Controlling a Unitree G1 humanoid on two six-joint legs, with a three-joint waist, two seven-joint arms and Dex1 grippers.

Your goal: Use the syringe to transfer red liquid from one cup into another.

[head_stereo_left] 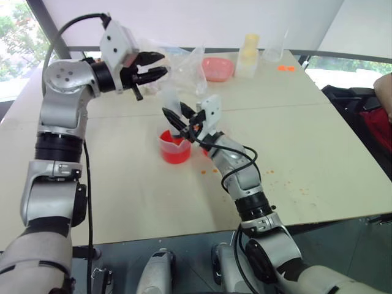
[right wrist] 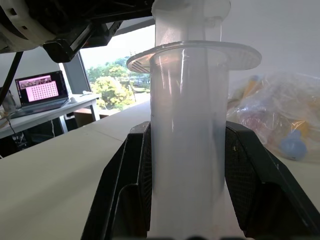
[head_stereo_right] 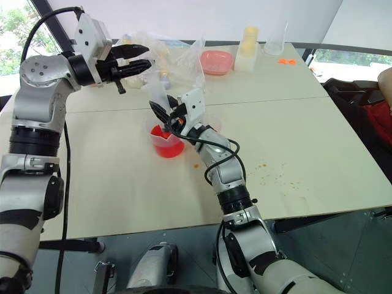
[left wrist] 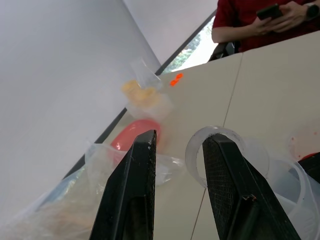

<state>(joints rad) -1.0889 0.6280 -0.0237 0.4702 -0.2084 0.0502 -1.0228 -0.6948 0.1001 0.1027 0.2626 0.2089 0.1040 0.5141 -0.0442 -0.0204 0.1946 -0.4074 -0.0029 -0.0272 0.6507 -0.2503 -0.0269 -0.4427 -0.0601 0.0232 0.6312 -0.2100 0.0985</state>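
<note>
- R gripper (right wrist: 182, 165) is clamped on the syringe (right wrist: 187, 130) barrel, both pads flat against the clear plastic. It's held upright-ish over the table, just above the big spouted cup (head_stereo_left: 175, 147).
- That cup sits mid-table w/ the red liquid (head_stereo_left: 176, 152) in its lower part. The syringe's lower end is hidden behind my R wrist, so I can't say if the tip is in the liquid.
- L gripper (head_stereo_left: 158, 65) is up high by the plunger top. In the L wrist view its fingers (left wrist: 131, 190) stand partly apart w/ a white ring beside them. Can't tell whether they're actually gripping it.
- Smaller cup: can't pick it out for sure among the clear plastic beyond the syringe.
- My read: the step is working the plunger. I'd pull straight along the barrel axis, slowly, and keep R rock steady so the barrel doesn't tilt or knock the cup.
</note>
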